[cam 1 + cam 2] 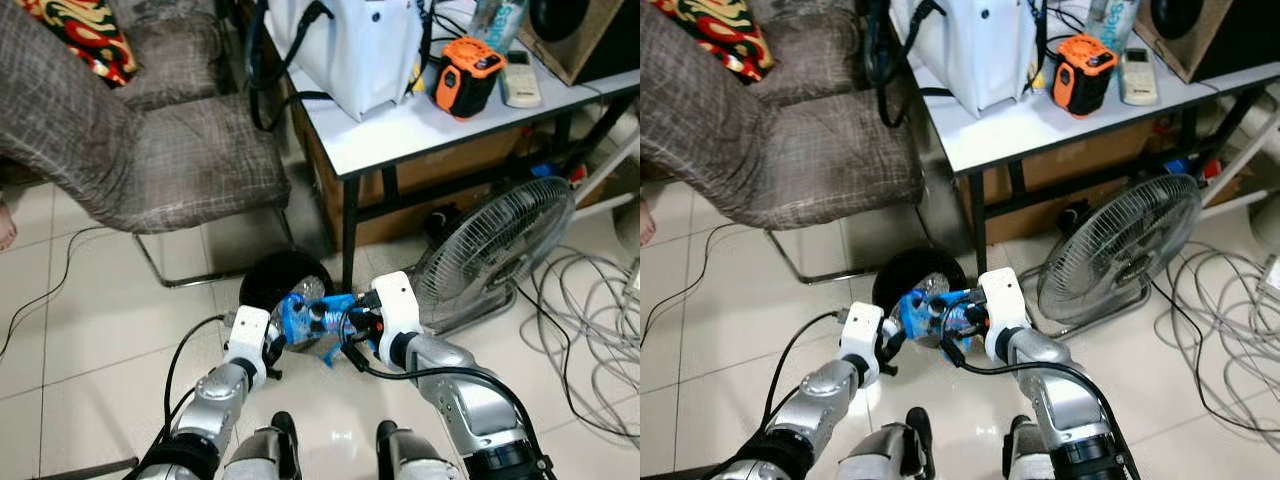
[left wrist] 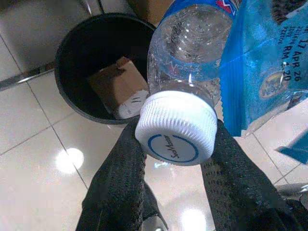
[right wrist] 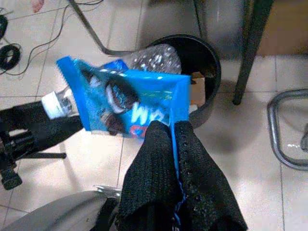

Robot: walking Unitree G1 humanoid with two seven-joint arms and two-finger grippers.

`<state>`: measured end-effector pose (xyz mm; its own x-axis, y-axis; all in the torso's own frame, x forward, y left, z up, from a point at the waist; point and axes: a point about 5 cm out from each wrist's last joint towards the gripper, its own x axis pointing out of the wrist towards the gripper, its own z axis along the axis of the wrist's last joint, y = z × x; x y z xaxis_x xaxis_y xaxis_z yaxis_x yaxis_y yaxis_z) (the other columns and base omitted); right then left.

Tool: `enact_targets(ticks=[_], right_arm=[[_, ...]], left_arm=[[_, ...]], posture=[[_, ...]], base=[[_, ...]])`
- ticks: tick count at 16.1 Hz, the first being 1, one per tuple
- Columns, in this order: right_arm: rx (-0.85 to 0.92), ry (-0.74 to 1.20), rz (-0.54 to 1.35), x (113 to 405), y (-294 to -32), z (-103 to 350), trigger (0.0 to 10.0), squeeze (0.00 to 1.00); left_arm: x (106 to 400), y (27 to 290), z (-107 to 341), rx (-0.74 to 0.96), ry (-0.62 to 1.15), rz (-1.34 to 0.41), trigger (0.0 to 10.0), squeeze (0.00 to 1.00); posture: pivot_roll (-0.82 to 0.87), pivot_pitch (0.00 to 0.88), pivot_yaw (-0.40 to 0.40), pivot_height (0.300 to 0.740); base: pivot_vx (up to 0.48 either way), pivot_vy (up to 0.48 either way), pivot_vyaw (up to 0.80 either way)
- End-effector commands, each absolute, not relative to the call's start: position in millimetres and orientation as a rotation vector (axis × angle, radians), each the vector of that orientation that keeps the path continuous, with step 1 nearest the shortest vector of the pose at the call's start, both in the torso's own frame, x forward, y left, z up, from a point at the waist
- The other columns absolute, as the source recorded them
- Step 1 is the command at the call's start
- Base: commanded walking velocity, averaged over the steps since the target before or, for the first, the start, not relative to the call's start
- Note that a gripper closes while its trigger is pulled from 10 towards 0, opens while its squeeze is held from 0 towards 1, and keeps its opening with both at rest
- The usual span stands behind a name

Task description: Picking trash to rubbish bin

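Pincers meet low over the tiled floor, just in front of my round black rubbish bin (image 1: 285, 282), which stands beside the white bench's (image 1: 400, 135) black leg. My left pincer (image 2: 175, 159) pinches a clear plastic bottle (image 2: 190, 53) at its white cap. My right pincer (image 3: 172, 132) is pressed together on a corner of a blue snack wrapper (image 3: 122, 103), touching the bottle. A brown carton (image 2: 118, 86) lies inside the bin. A floor fan (image 1: 495, 250) stands nearby

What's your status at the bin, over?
Left tool shut on plastic bottle, right tool shut on blue snack wrapper. Both held just short of black bin; cardboard box already inside. Table leg beside bin.
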<state>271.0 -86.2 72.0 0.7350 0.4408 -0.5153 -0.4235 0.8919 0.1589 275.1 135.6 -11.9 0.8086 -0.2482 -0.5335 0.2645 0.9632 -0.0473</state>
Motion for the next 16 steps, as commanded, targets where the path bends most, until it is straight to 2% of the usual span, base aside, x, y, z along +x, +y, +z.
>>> enact_targets(ticks=[1,3,8,11,16], right_arm=[[0.033,0.579,0.470,271,-85,69,10.0,0.00],[0.038,0.619,0.412,276,-89,56,10.0,0.00],[0.009,0.708,0.379,292,-85,25,10.0,0.00],[-0.005,0.714,0.388,294,-80,17,10.0,0.00],[-0.031,0.735,0.315,293,-86,1,10.0,0.00]], left_arm=[[270,143,-18,0.041,0.588,-0.251,10.0,0.00],[270,155,-21,0.015,0.593,-0.178,10.0,0.00],[268,165,-25,0.001,0.608,-0.110,10.0,0.00],[266,168,-28,0.003,0.616,-0.086,10.0,0.00],[265,169,-30,-0.023,0.621,-0.047,10.0,0.00]], posture=[[-0.16,0.280,0.100,0.740],[-0.16,0.263,0.094,0.740],[-0.14,0.216,0.078,0.740],[-0.14,0.204,0.077,0.740],[-0.15,0.191,0.074,0.740]], base=[[0.000,0.000,0.00],[0.000,0.000,0.00],[0.000,0.000,0.00],[0.000,0.000,0.00],[0.000,0.000,0.00]])
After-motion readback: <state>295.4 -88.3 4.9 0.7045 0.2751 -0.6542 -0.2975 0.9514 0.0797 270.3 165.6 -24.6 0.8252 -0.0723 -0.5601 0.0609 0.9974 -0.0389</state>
